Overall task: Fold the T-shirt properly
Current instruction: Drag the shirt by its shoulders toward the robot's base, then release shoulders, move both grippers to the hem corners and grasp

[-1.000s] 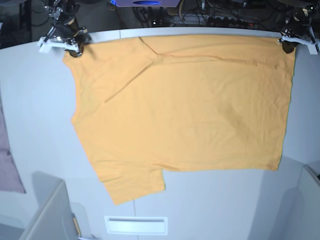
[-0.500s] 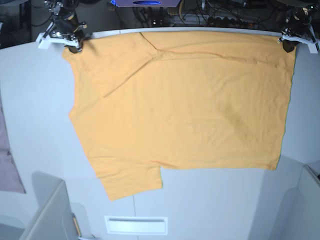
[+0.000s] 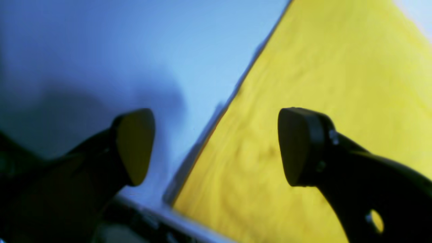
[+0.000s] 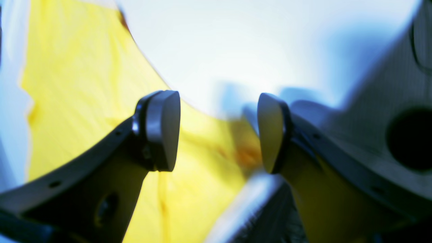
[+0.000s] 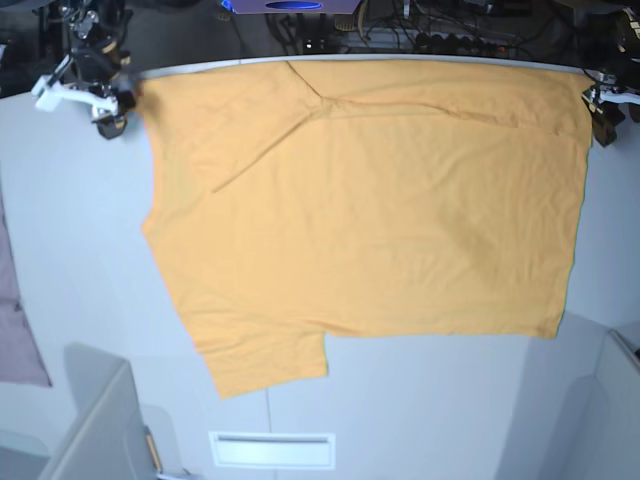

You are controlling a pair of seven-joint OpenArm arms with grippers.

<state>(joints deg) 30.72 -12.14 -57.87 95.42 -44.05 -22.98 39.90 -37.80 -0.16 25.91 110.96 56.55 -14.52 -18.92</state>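
The orange-yellow T-shirt point(image 5: 370, 200) lies spread flat on the white table point(image 5: 60, 220), its far edge along the table's back edge and one sleeve pointing to the front left. My right gripper point(image 5: 105, 108) is open and empty just left of the shirt's far left corner. In the right wrist view the right gripper point(image 4: 217, 133) hangs over the shirt's edge point(image 4: 84, 84). My left gripper point(image 5: 603, 118) is open and empty just outside the far right corner. In the left wrist view the left gripper point(image 3: 216, 145) straddles the shirt's edge point(image 3: 320, 84).
A pale pinkish-grey cloth point(image 5: 15, 320) lies at the table's left edge. A white slot point(image 5: 272, 450) sits at the front. Grey panels stand at the front left point(image 5: 95, 430) and front right point(image 5: 610, 400). Cables and equipment point(image 5: 400, 25) lie behind the table.
Both grippers have moved outward, off the shirt's far corners. The right gripper moved to the left. The shirt lies flat and has barely shifted.
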